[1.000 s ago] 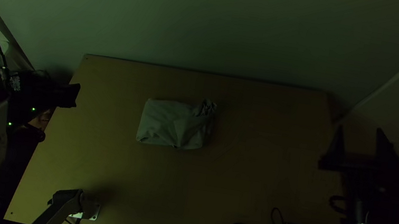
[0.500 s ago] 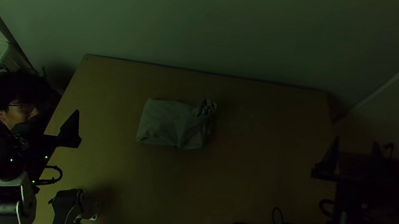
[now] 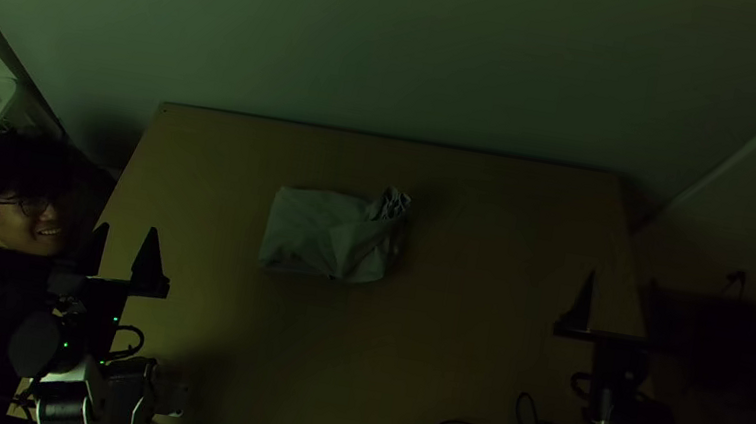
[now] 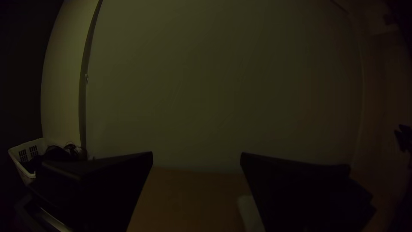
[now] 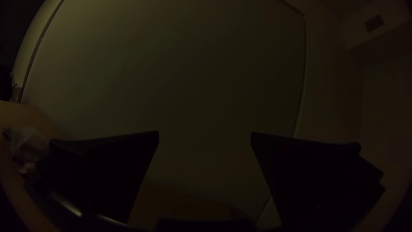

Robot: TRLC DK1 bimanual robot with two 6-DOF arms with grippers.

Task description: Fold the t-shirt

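Shirt (image 3: pixel 319 233): flattish pack on table (image 3: pixel 455 366), one corner (image 3: pixel 392 205) bunched
Feel: likely light, limp, layers apt to slide
Hold: best pinched at that corner
Left jaws: wide, empty
Right jaws: same

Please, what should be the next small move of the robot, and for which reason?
Probably the right pincer should go over to the t-shirt and smooth its far right corner: the t-shirt lies folded compactly, but that corner is bunched, and this open pincer holds nothing.
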